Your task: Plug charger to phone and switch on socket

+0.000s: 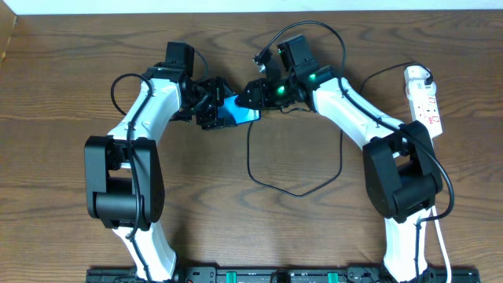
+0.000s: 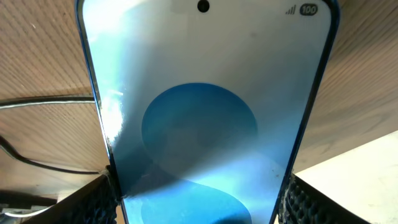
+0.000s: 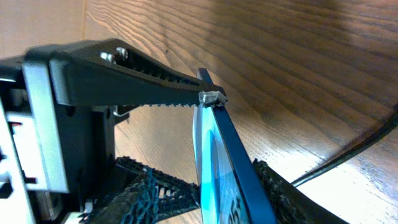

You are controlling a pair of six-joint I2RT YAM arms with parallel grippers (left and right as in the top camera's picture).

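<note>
The jaws of the left gripper (image 1: 222,110) are clenched on the long edges of the phone (image 2: 205,124), holding it tilted above the worktop (image 1: 71,94), likely to steady its port end for the right gripper (image 1: 253,94). The right jaws straddle that end, with the charger (image 1: 248,153) cable running in behind one pad; whether they pinch its tip cannot be told. The socket (image 1: 423,98) lies well apart, out past the right arm.

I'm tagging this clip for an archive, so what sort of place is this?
Probably a robotics lab workbench: two robot arms on a base rail at a wooden table, with a phone and a white power strip as props.
</note>
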